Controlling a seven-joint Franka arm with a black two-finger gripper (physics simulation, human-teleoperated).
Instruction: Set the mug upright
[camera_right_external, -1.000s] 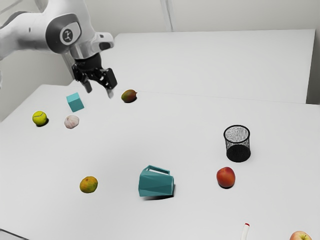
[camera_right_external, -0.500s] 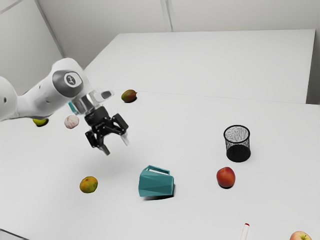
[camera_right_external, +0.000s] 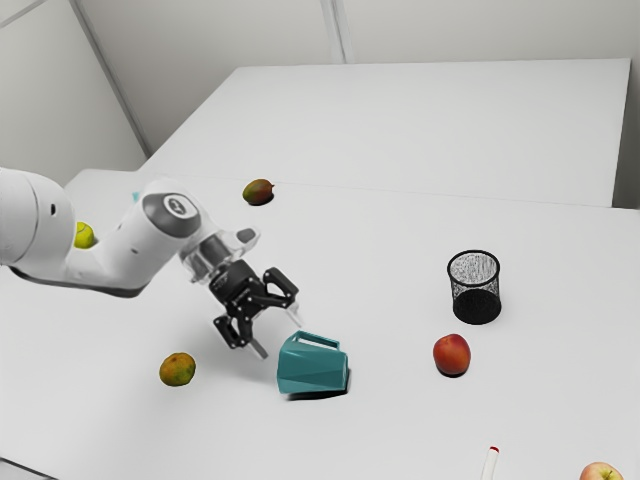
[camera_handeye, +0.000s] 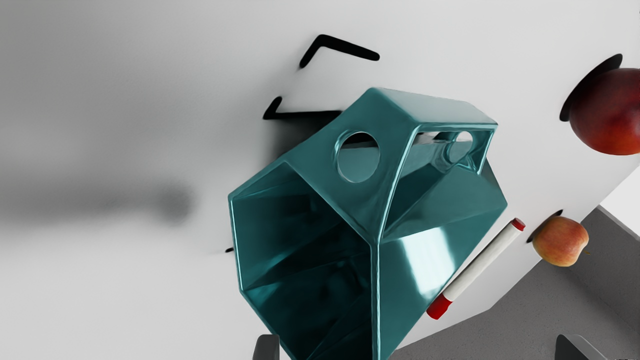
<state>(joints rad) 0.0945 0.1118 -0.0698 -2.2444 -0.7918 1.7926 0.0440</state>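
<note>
In the exterior view, our black two-finger gripper (camera_right_external: 280, 337) holds its jaws wide apart near the faceted teal mug (camera_right_external: 312, 367), which lies on its side on the white table (camera_right_external: 380, 250). In the wrist view, we look into the mug; beyond it lies a white, red-ended marker (camera_handeye: 482, 262).
</note>
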